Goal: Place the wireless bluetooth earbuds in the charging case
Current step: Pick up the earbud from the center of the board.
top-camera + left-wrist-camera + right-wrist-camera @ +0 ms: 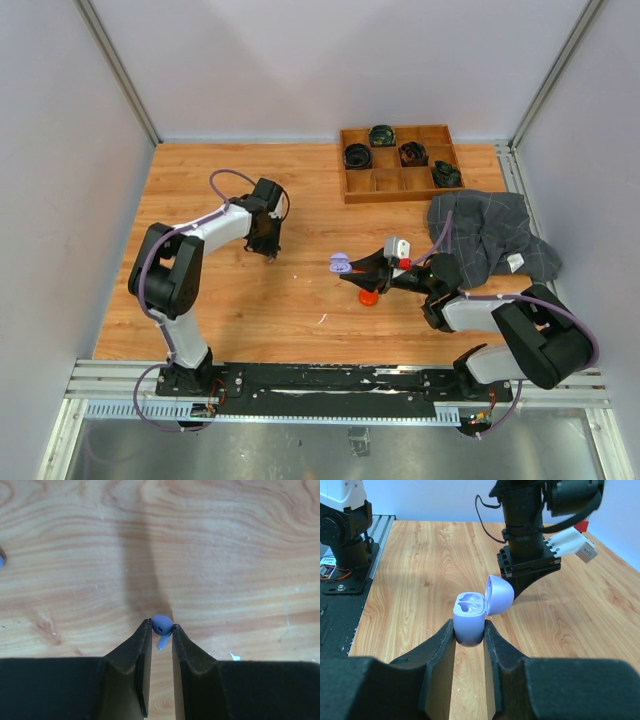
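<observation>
Early days yet, I'd say. The right gripper [470,628] is clamped on the lilac case [469,617], held up off the table [420,570] with its lid [499,594] tipped open and both sockets bare. Well apart from it, the left gripper [161,630] has its jaws pinched together on a lilac earbud [161,624] down at the wood; I can't tell whether it's lifted clear. That bud wants carrying across and seating, then its mate, which I can just spot at the left edge of the left wrist view.
</observation>
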`<action>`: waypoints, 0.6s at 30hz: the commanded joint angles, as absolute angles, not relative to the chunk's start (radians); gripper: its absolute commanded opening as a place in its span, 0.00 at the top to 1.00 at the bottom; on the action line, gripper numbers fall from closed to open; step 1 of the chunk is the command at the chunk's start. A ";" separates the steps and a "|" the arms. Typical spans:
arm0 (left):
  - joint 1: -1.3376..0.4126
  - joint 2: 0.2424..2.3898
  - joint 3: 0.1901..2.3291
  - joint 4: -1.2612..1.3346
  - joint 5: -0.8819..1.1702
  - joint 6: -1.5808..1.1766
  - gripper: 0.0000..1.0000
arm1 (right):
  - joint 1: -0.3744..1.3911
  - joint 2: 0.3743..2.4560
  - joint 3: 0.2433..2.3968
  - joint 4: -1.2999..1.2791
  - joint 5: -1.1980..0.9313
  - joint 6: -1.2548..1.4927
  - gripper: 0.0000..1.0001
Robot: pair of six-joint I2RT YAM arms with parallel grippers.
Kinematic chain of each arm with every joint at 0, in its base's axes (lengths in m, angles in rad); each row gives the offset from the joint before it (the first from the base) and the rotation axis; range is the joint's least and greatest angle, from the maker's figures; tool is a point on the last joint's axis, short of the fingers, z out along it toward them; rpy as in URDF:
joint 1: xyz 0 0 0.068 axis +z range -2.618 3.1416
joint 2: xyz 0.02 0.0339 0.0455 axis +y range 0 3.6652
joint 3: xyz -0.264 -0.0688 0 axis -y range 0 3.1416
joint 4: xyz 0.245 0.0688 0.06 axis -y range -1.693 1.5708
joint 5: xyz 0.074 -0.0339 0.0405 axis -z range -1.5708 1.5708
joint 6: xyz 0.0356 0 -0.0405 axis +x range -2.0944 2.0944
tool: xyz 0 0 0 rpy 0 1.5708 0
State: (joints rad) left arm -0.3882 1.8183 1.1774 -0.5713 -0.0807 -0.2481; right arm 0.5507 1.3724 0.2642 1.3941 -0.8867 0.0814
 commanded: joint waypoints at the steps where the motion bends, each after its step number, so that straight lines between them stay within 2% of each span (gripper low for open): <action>1: -0.384 1.682 1.095 -0.454 0.027 -0.276 0.87 | 0.568 1.371 0.260 1.438 -0.874 0.082 0.86; 6: -0.403 1.507 0.954 -0.266 0.150 -0.306 0.87 | 0.569 1.415 0.256 1.517 -0.859 0.120 0.86; 18: -0.466 1.160 0.722 0.122 0.433 -0.350 0.89 | 0.574 1.409 0.263 1.522 -0.784 0.123 0.87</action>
